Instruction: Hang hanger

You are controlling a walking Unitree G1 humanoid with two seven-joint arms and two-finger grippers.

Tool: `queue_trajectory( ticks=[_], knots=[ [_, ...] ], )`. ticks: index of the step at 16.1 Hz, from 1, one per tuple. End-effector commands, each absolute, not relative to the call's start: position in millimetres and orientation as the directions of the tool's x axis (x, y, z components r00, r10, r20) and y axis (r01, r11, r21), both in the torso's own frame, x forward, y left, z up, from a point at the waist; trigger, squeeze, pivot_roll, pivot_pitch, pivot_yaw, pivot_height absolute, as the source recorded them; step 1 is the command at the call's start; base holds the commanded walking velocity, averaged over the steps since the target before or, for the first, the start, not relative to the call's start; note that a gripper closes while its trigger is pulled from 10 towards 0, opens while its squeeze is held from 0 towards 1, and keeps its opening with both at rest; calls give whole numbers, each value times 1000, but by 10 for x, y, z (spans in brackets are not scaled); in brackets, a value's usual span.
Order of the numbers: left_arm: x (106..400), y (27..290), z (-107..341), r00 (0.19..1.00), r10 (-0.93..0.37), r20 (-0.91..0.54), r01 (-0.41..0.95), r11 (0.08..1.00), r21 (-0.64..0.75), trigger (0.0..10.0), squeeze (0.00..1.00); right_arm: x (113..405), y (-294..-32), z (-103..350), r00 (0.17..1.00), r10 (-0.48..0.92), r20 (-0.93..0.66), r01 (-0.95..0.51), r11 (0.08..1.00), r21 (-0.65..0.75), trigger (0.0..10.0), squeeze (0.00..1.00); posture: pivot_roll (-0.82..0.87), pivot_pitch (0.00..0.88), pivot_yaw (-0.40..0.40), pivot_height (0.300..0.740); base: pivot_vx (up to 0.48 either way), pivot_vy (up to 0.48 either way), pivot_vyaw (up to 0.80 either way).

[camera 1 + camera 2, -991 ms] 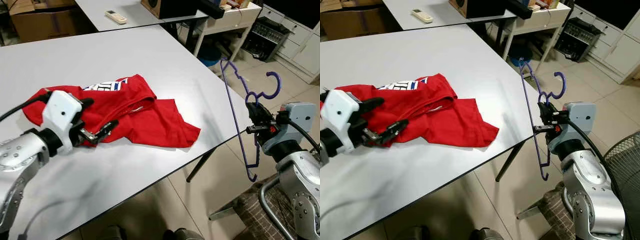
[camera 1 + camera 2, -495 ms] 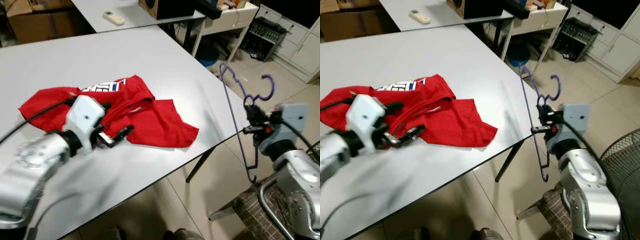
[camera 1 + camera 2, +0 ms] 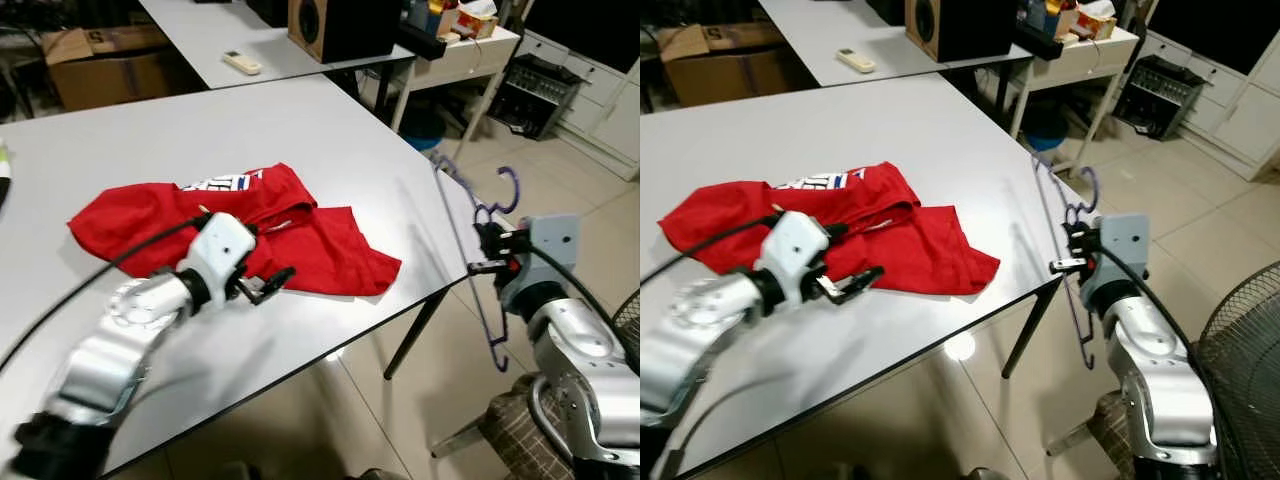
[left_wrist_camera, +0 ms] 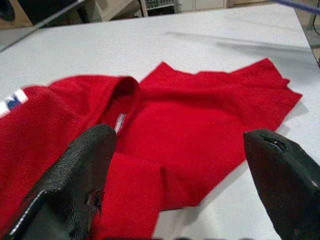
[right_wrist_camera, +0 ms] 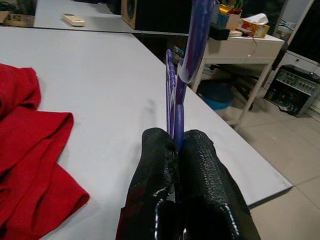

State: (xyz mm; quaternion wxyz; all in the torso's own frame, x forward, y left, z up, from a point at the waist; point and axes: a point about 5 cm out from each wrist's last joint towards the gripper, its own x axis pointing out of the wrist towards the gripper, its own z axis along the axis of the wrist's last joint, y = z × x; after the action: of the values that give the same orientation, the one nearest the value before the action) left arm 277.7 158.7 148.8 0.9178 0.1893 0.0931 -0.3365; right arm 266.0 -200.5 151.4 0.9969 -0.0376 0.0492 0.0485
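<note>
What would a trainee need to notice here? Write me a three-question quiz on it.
1. True or false: the right hand is shut on the purple hanger.
2. The red shirt lies: A) on the floor B) on the grey table C) on the hanger.
3. Fill in: the left hand is ____ just above the shirt.

Key
1. True.
2. B.
3. Open.

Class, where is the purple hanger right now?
The hanger is off the table's right edge, gripped in the right hand and held upright above the floor, to the right of the red shirt.
</note>
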Motion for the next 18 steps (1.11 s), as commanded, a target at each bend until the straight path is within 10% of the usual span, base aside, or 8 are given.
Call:
queue_trajectory(
  ticks=[1, 8, 13, 14, 15, 18],
  knots=[
    [2814, 1550, 1476, 755, -582, -300, 655, 686, 317, 10000, 0, 2669, -2030, 1507, 992, 81, -99, -89, 992, -85, 10000, 0, -83, 0, -65, 740, 0, 0, 0],
    [3091, 1521, 1369, 801, -526, -286, 599, 688, 411, 10000, 0, 2731, -1902, 1439, 991, 102, -91, -110, 991, -82, 10000, 0, -72, 0, -28, 740, 0, 0, 0],
    [3181, 2007, 1255, 864, -336, -374, 485, 751, 447, 10000, 0, 2736, -1887, 1407, 991, 107, -85, -114, 989, -90, 10000, 0, -72, 0, -24, 740, 0, 0, 0],
    [3171, 2040, 1241, 862, -331, -385, 487, 751, 446, 8784, 0, 2736, -1886, 1406, 991, 107, -85, -115, 989, -92, 10000, 0, -71, 0, -22, 740, 0, 0, 0],
    [3164, 2088, 1202, 858, -312, -408, 487, 748, 451, 235, 0, 2734, -1884, 1404, 991, 107, -84, -115, 989, -95, 10000, 0, -71, 0, -22, 740, 0, 0, 0],
    [3185, 2112, 1176, 868, -286, -406, 465, 754, 464, 0, 0, 2730, -1880, 1399, 991, 107, -81, -115, 989, -97, 10000, 0, -76, 0, -15, 740, 0, 0, 0]
  ],
)
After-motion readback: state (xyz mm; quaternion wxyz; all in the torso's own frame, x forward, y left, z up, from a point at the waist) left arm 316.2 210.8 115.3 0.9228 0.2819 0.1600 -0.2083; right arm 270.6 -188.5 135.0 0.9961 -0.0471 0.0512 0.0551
